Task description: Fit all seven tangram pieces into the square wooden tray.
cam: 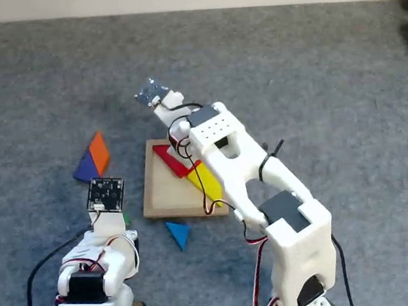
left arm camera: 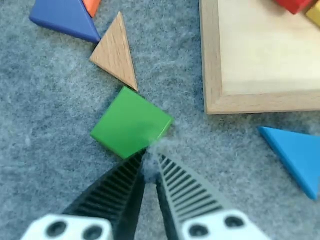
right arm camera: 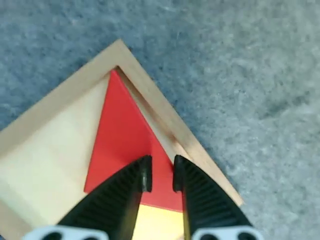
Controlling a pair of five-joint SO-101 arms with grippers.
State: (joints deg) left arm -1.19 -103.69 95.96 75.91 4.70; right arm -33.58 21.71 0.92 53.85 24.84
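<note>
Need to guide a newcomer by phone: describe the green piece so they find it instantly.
Find the square wooden tray, then the grey carpet beside its outer corner nearest the left arm. There, at the tip of a plain wood triangle, lies the green square: the only green piece, four-cornered where its neighbours are triangles.

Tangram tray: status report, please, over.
Left gripper shut, tips beside green square. Right gripper slightly open above red triangle in tray. Yellow piece also in; others loose on carpet. Nothing blocking.
</note>
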